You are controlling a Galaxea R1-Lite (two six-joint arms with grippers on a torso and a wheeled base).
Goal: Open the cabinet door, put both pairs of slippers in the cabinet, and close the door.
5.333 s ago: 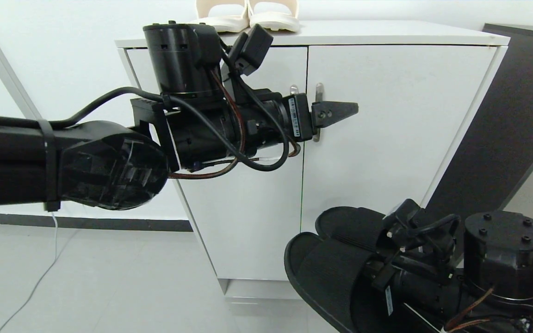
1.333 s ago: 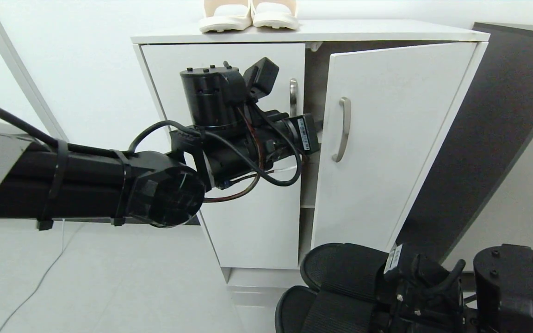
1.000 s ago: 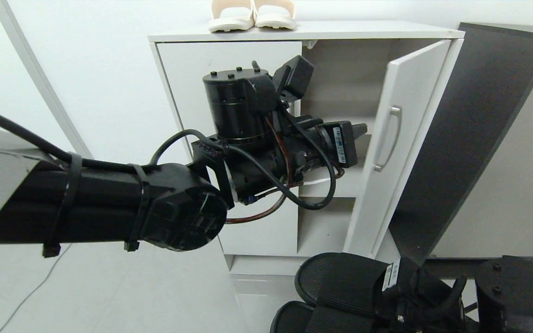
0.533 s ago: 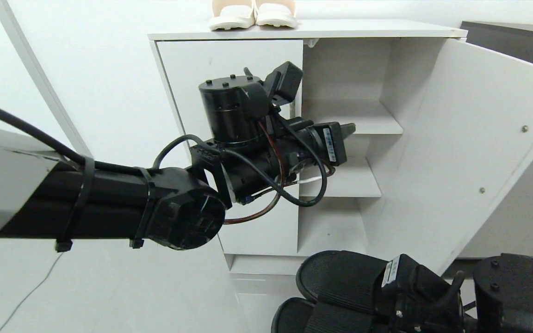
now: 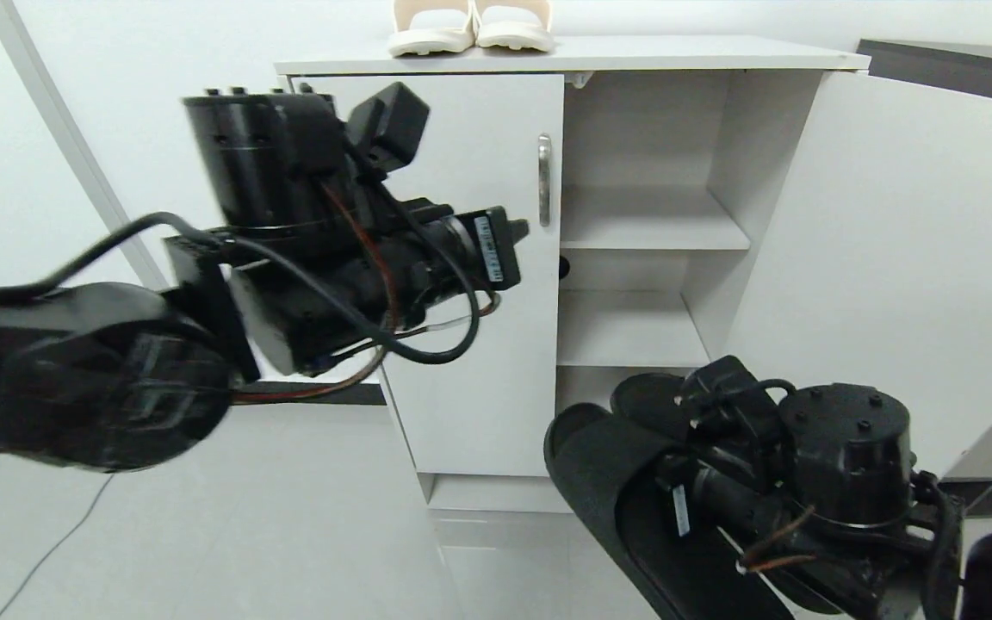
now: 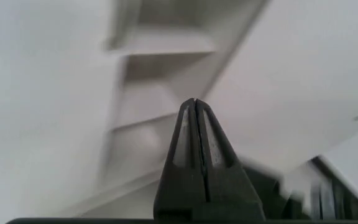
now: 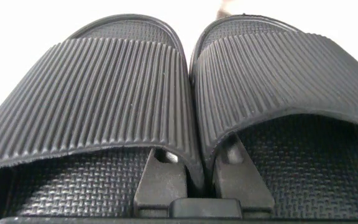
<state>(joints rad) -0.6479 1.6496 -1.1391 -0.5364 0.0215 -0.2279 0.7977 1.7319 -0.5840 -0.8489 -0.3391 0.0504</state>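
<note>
Two black slippers (image 7: 104, 93) pinched in right gripper (image 7: 194, 177) — cabinet door (image 5: 892, 258) wide open.

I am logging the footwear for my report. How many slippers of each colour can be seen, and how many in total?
Black slippers: 2
Cream slippers: 2
Total: 4

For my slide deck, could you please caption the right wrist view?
The right gripper, jaws shut on the black slippers, holds the pair side by side.
</note>
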